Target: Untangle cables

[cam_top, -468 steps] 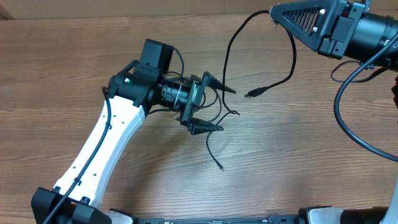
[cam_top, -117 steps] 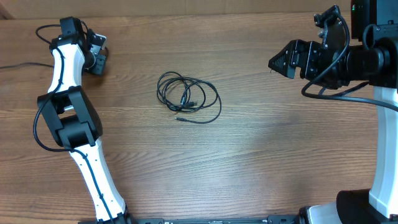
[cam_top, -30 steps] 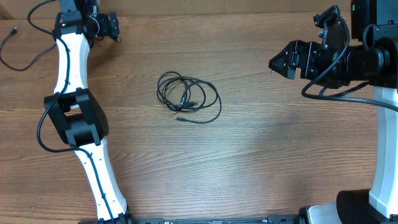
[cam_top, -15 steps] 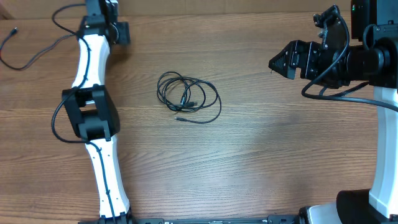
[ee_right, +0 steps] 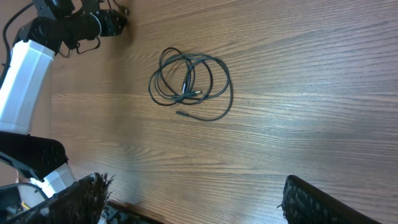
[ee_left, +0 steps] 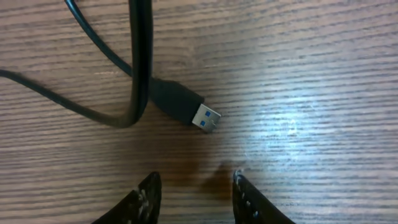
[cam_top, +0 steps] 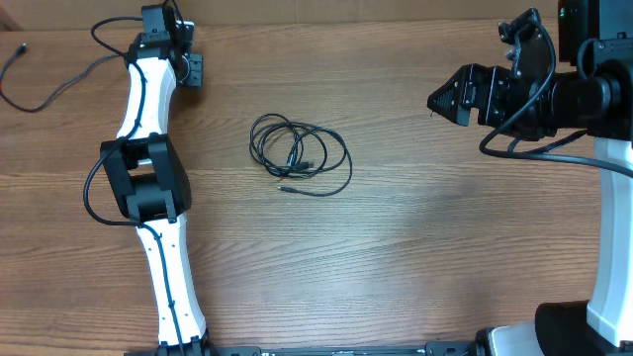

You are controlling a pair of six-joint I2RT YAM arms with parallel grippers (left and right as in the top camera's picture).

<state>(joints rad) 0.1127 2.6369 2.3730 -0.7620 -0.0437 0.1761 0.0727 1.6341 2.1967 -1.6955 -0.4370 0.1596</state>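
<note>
A small coil of thin black cables (cam_top: pixel 297 156) lies on the wood table (cam_top: pixel 415 247), also seen in the right wrist view (ee_right: pixel 189 81). A separate black strand (cam_top: pixel 40 94) lies at the far left edge. My left gripper (cam_top: pixel 194 69) is at the back left, far from the coil. In its wrist view the left gripper (ee_left: pixel 194 186) has its jaws partly apart, with bare wood between them. Just ahead of them lies a black cable's plug (ee_left: pixel 186 107) with a blue insert. My right gripper (cam_top: pixel 442 99) hangs wide open at the right; the wrist view (ee_right: pixel 199 199) shows it holding nothing.
The left arm's white links (cam_top: pixel 148 119) stretch from the front edge up to the back left. A thicker black wire (ee_left: pixel 140 56) crosses over the plug's cable. The right arm's body and wires (cam_top: pixel 564 94) fill the right edge.
The left arm has swung left to the back left and come down, and its jaws have narrowed. The right arm has come down and its jaws have opened wide.
</note>
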